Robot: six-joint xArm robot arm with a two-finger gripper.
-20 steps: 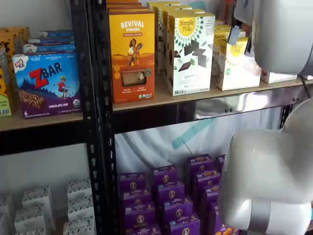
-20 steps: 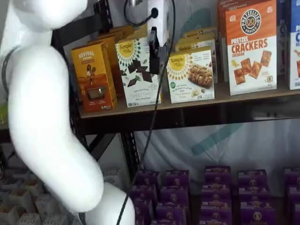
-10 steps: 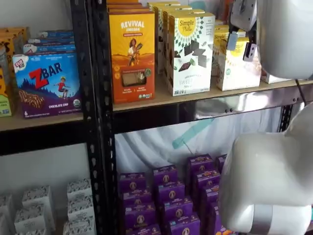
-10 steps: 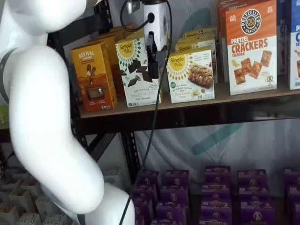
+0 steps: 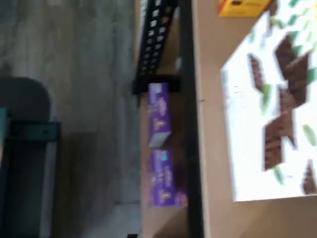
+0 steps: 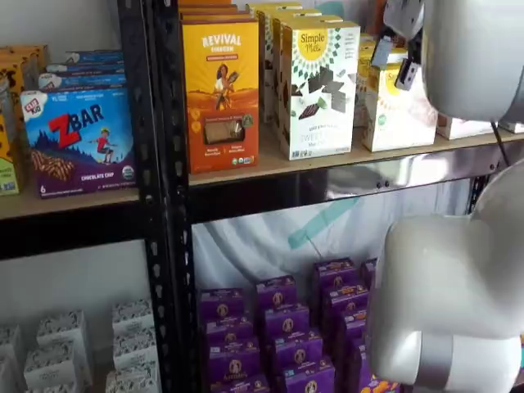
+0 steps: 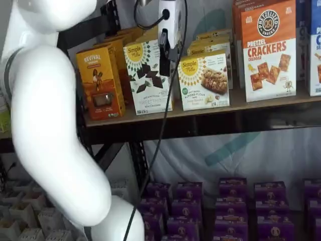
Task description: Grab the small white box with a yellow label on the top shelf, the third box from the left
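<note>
The small white box [image 6: 399, 110] with its yellow round label stands on the top shelf [image 6: 270, 166], right of the taller white box with chocolate squares [image 6: 318, 90]. It also shows in a shelf view [image 7: 204, 81] on the same shelf [image 7: 200, 111]. My gripper [image 6: 394, 61] hangs in front of the small box's upper edge, apart from it, with a gap between its two fingers. In a shelf view the gripper [image 7: 164, 49] shows side-on, between the chocolate box [image 7: 148, 75] and the small box. The wrist view shows the chocolate box [image 5: 275, 114]; the small box is out of it.
An orange Revival box [image 6: 221, 90] stands left of the chocolate box. A pretzel cracker box [image 7: 268, 50] stands right of the small box. A ZBar box [image 6: 79, 139] sits on the neighbouring board. Purple boxes [image 6: 286, 327] fill the lower shelf. My white arm [image 7: 50, 125] blocks much of the view.
The gripper has kept its height in front of the small white box and shifted slightly to the left. The boxes have not moved.
</note>
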